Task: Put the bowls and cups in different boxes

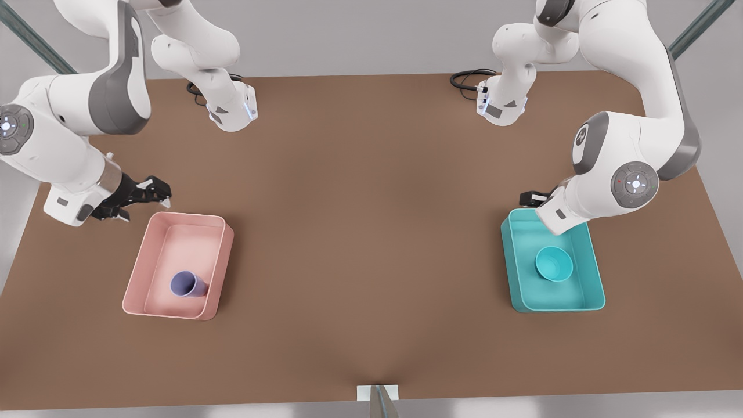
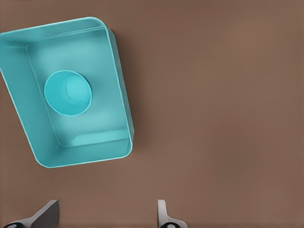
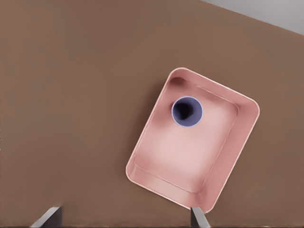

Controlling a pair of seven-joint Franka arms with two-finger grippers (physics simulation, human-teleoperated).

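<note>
Two open grippers (image 2: 107, 216) (image 3: 126, 217), brown table (image 1: 371, 232), teal box (image 1: 592, 278), pink box (image 1: 139, 278).

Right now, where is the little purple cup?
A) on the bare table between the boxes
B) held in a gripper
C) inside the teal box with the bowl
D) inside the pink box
D: the lavender cup stands upright inside the pink box, while the teal bowl sits alone in the teal box.

Hidden and cropped parts

Left gripper (image 1: 531, 199) mostly hidden behind its white arm above the rounded teal plastic box (image 1: 513, 273); in both wrist views only fingertips (image 2: 164, 216) show, cropped by the frame.
</note>
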